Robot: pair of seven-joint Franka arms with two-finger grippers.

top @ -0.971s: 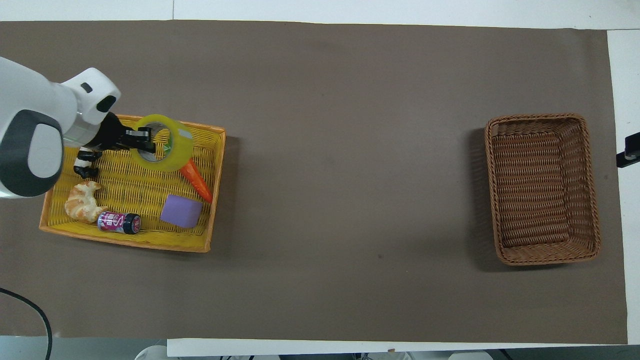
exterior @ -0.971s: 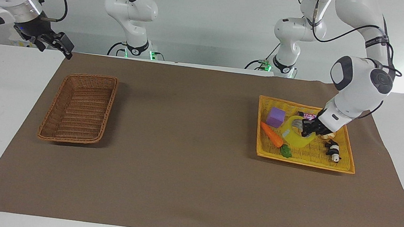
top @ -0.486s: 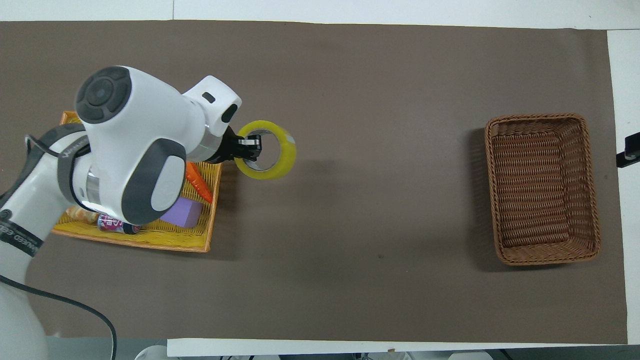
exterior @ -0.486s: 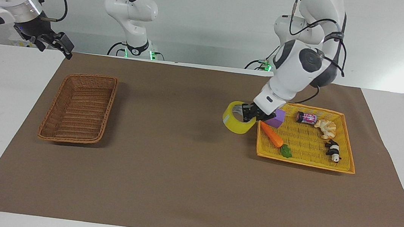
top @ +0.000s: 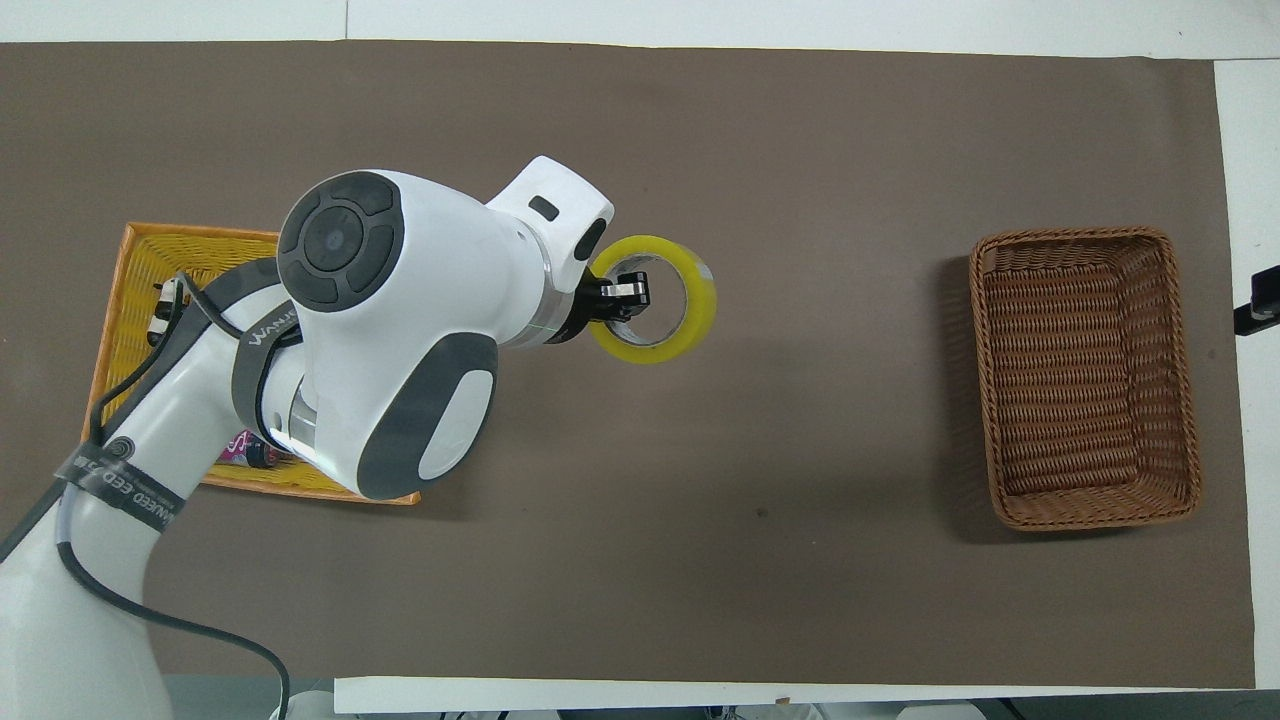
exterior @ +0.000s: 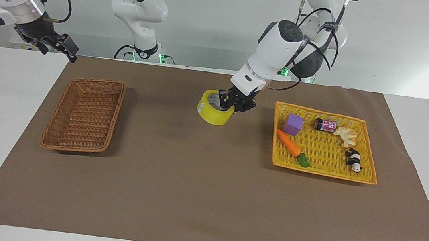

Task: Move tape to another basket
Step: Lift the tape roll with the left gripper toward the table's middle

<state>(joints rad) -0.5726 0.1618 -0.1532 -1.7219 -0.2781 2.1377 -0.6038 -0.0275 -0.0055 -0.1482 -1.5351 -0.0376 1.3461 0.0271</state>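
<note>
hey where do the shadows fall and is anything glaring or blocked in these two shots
Facing view: bright glare at the corner past the left arm's end; a faint shadow under the tape. Overhead view: the left arm hides much of the yellow basket; the wicker basket casts a soft shadow.

On my table a brown mat (exterior: 205,200) covers most of the white top. At the right of the facing view, a yellow mesh basket (exterior: 365,176) sits on it. Inside I see a purple cube (exterior: 292,124) at its upper left corner, an orange toy carrot (exterior: 288,142) with green leaves just below, a small magenta can (exterior: 325,125) lying on its side along the top edge, a croissant (exterior: 346,136) beside that, and a black-and-white panda figure (exterior: 354,159) lower right.
</note>
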